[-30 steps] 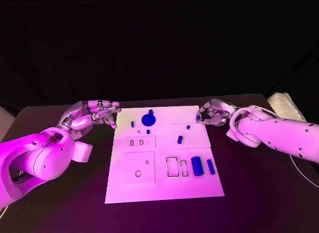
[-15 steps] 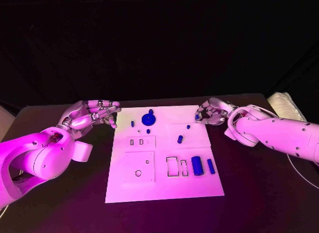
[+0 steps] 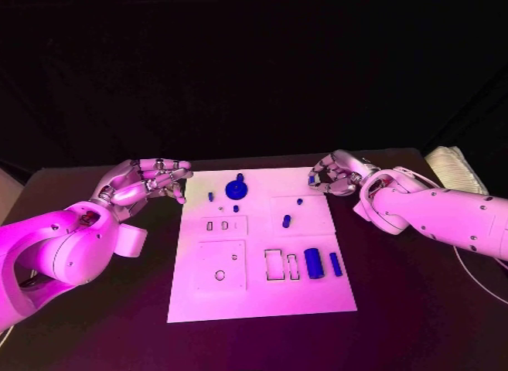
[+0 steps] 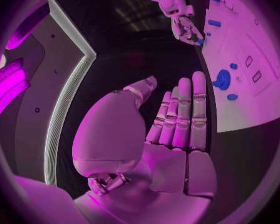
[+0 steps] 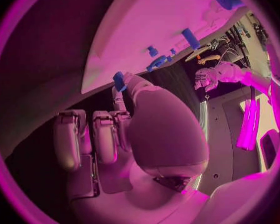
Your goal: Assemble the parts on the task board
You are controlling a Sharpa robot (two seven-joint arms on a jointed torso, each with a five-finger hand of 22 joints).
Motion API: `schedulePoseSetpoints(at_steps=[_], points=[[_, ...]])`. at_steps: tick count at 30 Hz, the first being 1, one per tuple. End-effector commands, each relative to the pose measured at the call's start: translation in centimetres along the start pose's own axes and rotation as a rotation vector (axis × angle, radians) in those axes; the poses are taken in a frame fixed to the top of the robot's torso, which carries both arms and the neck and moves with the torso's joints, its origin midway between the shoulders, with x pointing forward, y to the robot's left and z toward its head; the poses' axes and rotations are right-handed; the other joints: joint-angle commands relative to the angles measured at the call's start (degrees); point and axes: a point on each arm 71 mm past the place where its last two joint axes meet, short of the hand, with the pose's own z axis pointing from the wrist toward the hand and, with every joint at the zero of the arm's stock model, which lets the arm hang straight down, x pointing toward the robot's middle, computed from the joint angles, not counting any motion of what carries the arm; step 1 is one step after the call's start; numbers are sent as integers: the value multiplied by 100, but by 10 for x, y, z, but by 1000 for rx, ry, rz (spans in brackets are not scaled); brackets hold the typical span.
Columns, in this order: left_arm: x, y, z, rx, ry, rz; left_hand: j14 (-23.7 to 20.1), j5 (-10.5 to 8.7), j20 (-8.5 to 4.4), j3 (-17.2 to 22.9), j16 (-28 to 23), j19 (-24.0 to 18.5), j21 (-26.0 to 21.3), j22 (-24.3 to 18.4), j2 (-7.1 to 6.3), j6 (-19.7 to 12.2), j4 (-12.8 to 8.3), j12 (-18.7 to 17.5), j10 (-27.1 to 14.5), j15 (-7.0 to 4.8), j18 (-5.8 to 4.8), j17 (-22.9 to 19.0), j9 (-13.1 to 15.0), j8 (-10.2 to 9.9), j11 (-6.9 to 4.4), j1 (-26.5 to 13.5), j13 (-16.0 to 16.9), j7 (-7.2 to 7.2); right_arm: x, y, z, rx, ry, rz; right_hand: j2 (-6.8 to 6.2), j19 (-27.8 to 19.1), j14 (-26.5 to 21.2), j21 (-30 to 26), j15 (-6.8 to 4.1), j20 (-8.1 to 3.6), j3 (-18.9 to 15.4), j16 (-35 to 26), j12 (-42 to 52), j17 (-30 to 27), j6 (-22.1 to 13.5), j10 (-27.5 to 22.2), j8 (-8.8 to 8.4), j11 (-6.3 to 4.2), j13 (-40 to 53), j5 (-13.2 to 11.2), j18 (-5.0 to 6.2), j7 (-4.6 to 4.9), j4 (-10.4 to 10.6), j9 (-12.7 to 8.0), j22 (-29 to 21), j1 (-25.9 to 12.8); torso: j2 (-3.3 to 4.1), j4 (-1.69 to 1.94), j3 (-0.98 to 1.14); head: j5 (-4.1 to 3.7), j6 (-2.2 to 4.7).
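The white task board (image 3: 259,290) lies mid-table, also seen as board (image 4: 264,99) and board (image 5: 159,15). On it are a round blue part (image 3: 237,189) (image 4: 222,78), small blue pegs (image 3: 286,222), a blue cylinder (image 3: 314,263) and a thin blue bar (image 3: 335,265). My right hand (image 3: 339,176) (image 5: 140,129) hovers at the board's far right corner and pinches a small blue part (image 5: 119,80) at its fingertips. My left hand (image 3: 148,182) (image 4: 174,129) hangs off the far left corner, fingers stretched out, holding nothing.
Empty rectangular slots (image 3: 274,265) sit beside the cylinder, and two small slots (image 3: 217,226) lie at mid-left. A pale ribbed object (image 3: 455,170) stands at the table's far right edge. A white cable (image 3: 482,282) curves along the right side.
My right hand has crept slightly toward the far edge at the board's corner, still pinching the small blue part. The left hand and the parts on the board stay put.
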Motion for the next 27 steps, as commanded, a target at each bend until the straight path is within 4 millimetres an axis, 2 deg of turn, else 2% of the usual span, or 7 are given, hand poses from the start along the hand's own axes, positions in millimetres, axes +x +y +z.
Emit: schedulePoseSetpoints(at_steps=[1, 7, 13, 21, 23, 24, 27], points=[[2, -1, 1, 5, 19, -10, -53, -21, -2, 10, 15, -39, 29, 5, -2, -39, 29, 39, -38, -2, 76, -8, 7, -17, 19, 30, 7, 14, -6, 9, -3, -10, -105, 6, -6, 418, 586, 9, -38, -41, 44, 21, 25, 1509, 19, 325, 45, -55, 1208, 25, -90, -8, 11, 7, 1159, -49, -4, -9, -1, 25, 13], [1, 0, 1, 5, 17, -8, -53, -21, -2, 10, 15, -39, 29, 5, -2, -39, 29, 39, -38, -2, 76, -8, 7, -17, 19, 30, 7, 14, -7, 39, -9, -45, -153, 36, 18, 442, 586, 55, -41, -46, 80, 21, 39, 1509, 4, 336, 52, -63, 1220, 50, -104, -12, 8, 7, 1202, -53, -11, -11, -2, 43, 35], [1, 0, 1, 4, 14, -8, -53, -21, -2, 10, 15, -39, 29, 5, -2, -39, 29, 39, -38, -2, 76, -8, 7, -17, 19, 30, 7, 14, -1, 79, -13, -82, -140, 71, 25, 441, 586, 52, -42, -48, 90, 21, 38, 1509, -2, 335, 53, -63, 1218, 52, -103, -11, 12, 6, 1199, -63, -31, -17, -33, 101, 2], [4, 1, 4, -1, 19, -9, -56, -20, 2, 12, 18, -52, 37, 9, 2, -45, 44, 43, -46, 0, 77, -15, 7, -18, 21, 23, 6, 15, 31, 129, -6, -95, -42, 105, 42, 434, 586, 35, -43, -50, 112, 21, 33, 1509, -3, 333, 61, -65, 1215, 48, -98, -14, 8, 7, 1184, -65, -76, -20, -71, 266, -47], [6, 1, 4, -2, 23, -11, -56, -20, 2, 12, 18, -52, 37, 9, 2, -45, 44, 43, -46, 0, 77, -15, 7, -18, 21, 23, 6, 15, 39, 138, -5, -100, -19, 106, 42, 434, 586, 35, -43, -50, 112, 21, 33, 1509, -3, 333, 61, -65, 1215, 48, -98, -14, 8, 7, 1184, -65, -85, -18, -79, 299, -66], [8, 1, 5, -3, 26, -12, -56, -20, 2, 12, 18, -52, 37, 9, 2, -45, 44, 43, -46, 0, 77, -15, 7, -18, 21, 23, 6, 15, 44, 144, -5, -106, -4, 104, 43, 432, 586, 31, -44, -50, 114, 21, 37, 1509, -4, 336, 62, -65, 1218, 48, -97, -14, 8, 7, 1180, -65, -80, -21, -75, 320, -65], [10, 1, 6, -4, 30, -13, -55, -21, 2, 12, 19, -53, 38, 10, 2, -44, 47, 44, -46, 1, 77, -16, 7, -18, 21, 21, 7, 15, 56, 158, -4, -136, 31, 83, 43, 432, 586, 31, -44, -50, 114, 21, 37, 1509, -4, 336, 62, -65, 1218, 48, -97, -14, 8, 7, 1180, -65, -87, -14, -99, 377, -71]])
